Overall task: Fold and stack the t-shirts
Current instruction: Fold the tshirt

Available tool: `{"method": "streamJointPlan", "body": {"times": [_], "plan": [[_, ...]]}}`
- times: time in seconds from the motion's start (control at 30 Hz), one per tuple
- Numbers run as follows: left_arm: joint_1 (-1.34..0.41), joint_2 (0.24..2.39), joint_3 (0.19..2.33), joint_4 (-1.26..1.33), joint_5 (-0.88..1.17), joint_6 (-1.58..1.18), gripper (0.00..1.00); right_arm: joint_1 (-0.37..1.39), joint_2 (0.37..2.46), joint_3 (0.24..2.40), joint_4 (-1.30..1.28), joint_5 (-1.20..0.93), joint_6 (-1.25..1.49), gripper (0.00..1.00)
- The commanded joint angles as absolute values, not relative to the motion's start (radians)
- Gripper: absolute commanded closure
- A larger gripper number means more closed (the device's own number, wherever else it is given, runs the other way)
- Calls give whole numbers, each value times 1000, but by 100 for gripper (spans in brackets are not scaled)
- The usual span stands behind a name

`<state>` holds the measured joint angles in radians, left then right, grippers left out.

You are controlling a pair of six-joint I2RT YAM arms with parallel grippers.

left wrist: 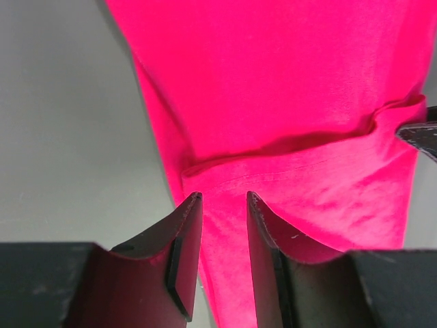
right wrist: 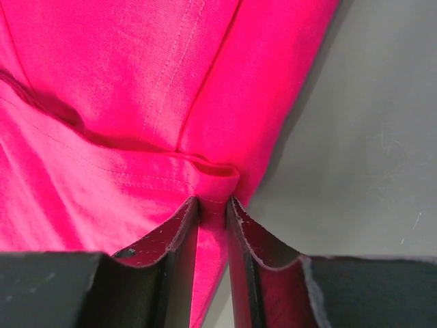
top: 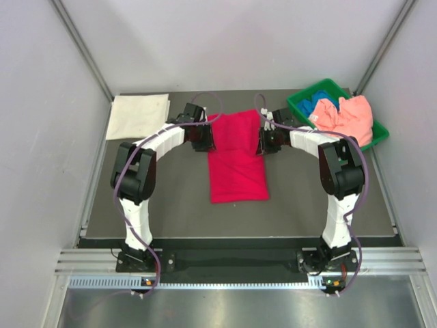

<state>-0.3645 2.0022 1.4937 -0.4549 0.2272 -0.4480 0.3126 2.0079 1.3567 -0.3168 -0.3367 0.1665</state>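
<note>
Bright, even light casts soft shadows; the crimson shirt (top: 237, 160) oversaturates, and wrist views blur slightly.

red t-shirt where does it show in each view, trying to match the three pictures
top external: the red t-shirt lies in the centre of the picture.
left wrist: it fills the upper right.
right wrist: it fills the left and top.
shared landmark: the raised fold running across the shirt, seen in both wrist views too.
</note>
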Motion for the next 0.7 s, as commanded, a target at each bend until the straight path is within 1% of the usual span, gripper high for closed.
{"method": "streamJointPlan", "body": {"times": [0.0,0.1,0.13,0.2,0.3,0.47,0.5,0.57,0.6,0.63,0.67], "plan": [[-360,2013,1483,-457,227,-416,62,301,1991,1399,-293,-348,164,76],[-360,2022,1490,-479,216,-402,60,301,1991,1399,-290,-341,175,69],[-360,2025,1488,-482,213,-399,59,301,1988,1394,-285,-338,176,68],[-359,2025,1482,-480,216,-397,57,299,1987,1393,-273,-336,184,68],[-359,2020,1465,-457,235,-394,55,299,1990,1393,-256,-334,196,71],[-359,2032,1453,-434,236,-393,55,301,1990,1374,-210,-328,224,83],[-357,2043,1456,-437,235,-393,57,299,1987,1371,-206,-327,227,89],[-357,2049,1462,-439,238,-393,60,299,1980,1359,-187,-321,232,94],[-357,2048,1462,-437,236,-394,65,299,1979,1355,-184,-319,233,97],[-357,2045,1462,-433,236,-397,79,299,1976,1351,-183,-318,236,100],[-357,2040,1463,-433,229,-399,87,299,1974,1348,-176,-314,236,100]]}}
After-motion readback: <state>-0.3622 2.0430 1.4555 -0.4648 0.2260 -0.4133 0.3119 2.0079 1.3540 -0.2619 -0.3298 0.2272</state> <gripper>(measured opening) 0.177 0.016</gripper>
